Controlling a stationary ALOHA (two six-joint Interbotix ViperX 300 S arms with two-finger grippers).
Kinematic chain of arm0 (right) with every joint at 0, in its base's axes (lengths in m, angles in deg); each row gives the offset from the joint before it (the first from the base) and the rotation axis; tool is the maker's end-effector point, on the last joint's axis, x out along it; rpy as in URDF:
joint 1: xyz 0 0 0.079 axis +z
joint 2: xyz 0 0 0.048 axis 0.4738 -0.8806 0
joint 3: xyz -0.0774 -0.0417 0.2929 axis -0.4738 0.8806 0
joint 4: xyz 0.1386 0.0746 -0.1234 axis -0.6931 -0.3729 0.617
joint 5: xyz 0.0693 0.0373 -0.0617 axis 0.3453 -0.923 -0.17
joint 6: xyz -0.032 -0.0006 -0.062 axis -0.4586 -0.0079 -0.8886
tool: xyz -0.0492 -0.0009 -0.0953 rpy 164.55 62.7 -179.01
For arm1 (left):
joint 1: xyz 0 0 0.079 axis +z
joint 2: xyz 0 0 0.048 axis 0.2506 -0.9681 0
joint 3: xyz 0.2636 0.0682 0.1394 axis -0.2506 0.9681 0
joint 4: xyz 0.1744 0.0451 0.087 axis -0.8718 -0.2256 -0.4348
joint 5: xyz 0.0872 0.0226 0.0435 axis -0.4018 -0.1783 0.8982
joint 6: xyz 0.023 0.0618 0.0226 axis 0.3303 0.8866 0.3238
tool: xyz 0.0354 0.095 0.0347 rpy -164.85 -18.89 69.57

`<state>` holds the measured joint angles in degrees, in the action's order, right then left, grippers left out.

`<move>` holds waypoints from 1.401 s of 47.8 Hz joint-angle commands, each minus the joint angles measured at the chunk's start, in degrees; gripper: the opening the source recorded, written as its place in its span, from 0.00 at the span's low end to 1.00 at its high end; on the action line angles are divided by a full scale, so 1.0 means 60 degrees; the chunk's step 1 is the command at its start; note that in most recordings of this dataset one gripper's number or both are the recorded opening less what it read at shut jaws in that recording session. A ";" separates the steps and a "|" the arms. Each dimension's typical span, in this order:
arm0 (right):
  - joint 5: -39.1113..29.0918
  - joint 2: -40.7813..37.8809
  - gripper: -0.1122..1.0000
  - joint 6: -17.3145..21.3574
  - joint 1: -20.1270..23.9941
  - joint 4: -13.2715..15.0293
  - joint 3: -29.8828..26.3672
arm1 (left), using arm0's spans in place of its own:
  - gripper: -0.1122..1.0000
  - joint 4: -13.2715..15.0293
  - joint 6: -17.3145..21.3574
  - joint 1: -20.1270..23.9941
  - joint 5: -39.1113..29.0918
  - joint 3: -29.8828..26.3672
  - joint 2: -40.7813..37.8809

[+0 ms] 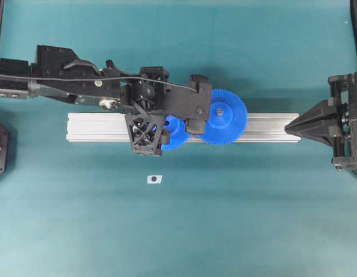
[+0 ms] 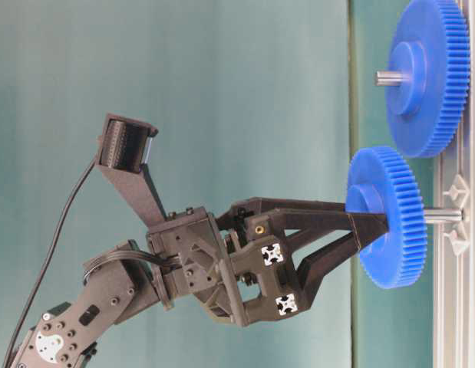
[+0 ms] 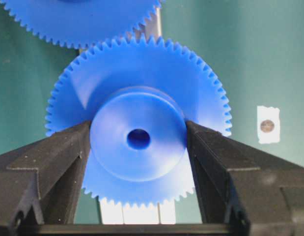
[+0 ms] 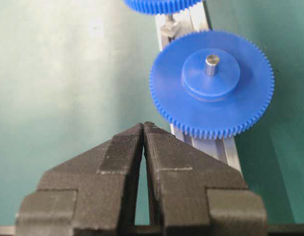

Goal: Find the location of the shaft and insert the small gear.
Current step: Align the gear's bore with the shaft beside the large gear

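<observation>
The small gear (image 3: pixel 137 88), blue and toothed with a raised hub, is gripped by its hub between my left gripper's (image 3: pixel 138 129) two black fingers. Its centre hole (image 3: pixel 138 139) looks dark, with no pin showing through. In the table-level view the small gear (image 2: pixel 390 230) hangs just off the rail, and the thin grey shaft (image 2: pixel 444 215) spans the gap between gear and rail. The shaft (image 4: pixel 169 20) and its silvery bracket (image 4: pixel 171 30) also peek out under the gear's edge. My right gripper (image 4: pixel 143 125) is shut on nothing, at the rail's right end (image 1: pixel 289 127).
A larger blue gear (image 1: pixel 223 117) sits on the grooved aluminium rail (image 1: pixel 103 127) beside the small one, its own metal pin (image 4: pixel 211 63) poking through the hub. A small white sticker with a dark dot (image 1: pixel 154 179) lies on the green mat in front of the rail.
</observation>
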<state>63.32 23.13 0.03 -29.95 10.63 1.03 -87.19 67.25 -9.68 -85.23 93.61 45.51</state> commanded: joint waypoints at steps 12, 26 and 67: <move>0.0088 -0.0029 0.21 0.0103 -0.0029 -0.0015 -0.0059 | 0.68 -0.0044 0.0015 0.0000 0.0029 -0.0278 0.0103; 0.0190 -0.0044 0.21 0.0103 -0.0015 -0.0015 -0.0015 | 0.68 -0.0044 0.0000 -0.0015 0.0044 -0.0352 0.0044; 0.0322 -0.0029 0.21 0.0103 -0.0015 -0.0015 0.0044 | 0.76 -0.0044 -0.0073 -0.0015 -0.0967 -0.1128 0.0059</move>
<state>64.73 23.13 0.03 -30.04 10.63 1.73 -87.19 66.90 -9.68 -89.45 89.74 44.46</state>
